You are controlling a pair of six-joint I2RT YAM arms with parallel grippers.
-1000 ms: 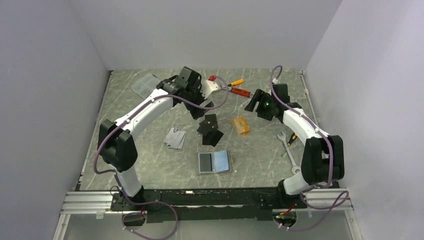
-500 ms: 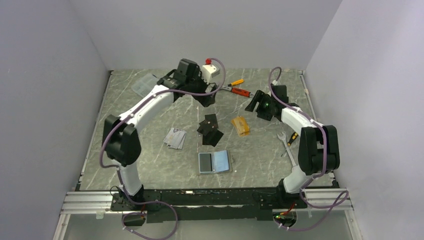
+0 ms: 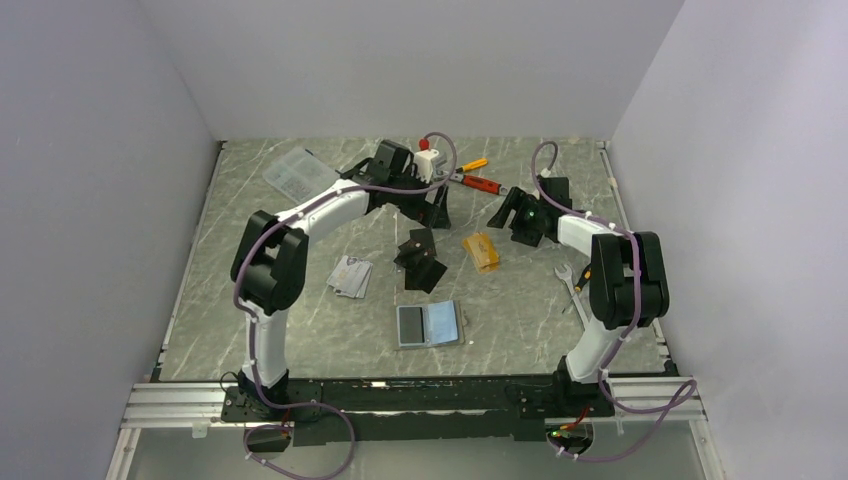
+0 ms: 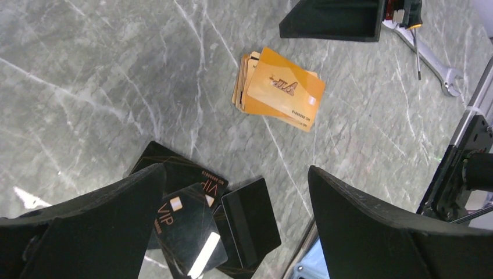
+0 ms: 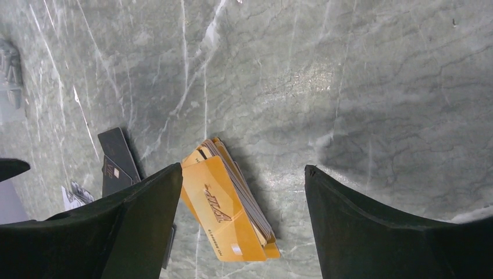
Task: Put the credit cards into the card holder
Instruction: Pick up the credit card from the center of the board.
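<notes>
The right gripper [image 5: 242,170] hangs above the marbled table [image 5: 360,70] with its jaws spread wide and nothing between them. The fanned stack of orange-gold cards [image 5: 227,221] lies in the lower middle of its wrist view, just under the gap, which reads as lining up for a pick from that pile. The left gripper [image 4: 236,171] is likewise wide apart and empty, poised over the black cards [image 4: 192,224] that overlap at the bottom of its view. From above, both claws sit in the upper middle of the frame, with those two piles just below them. The silvery-grey cards [image 3: 350,276] rest left of centre, away from either claw. The card holder [image 3: 429,324] lies spread flat at lower centre, blue-grey lining upward so its slots can be reached; no card shows in it, so filling seems not begun. A wrench [image 3: 572,285] at right, and pliers [image 3: 478,182] and a clear compartment box [image 3: 293,170] at the top, lie aside.
</notes>
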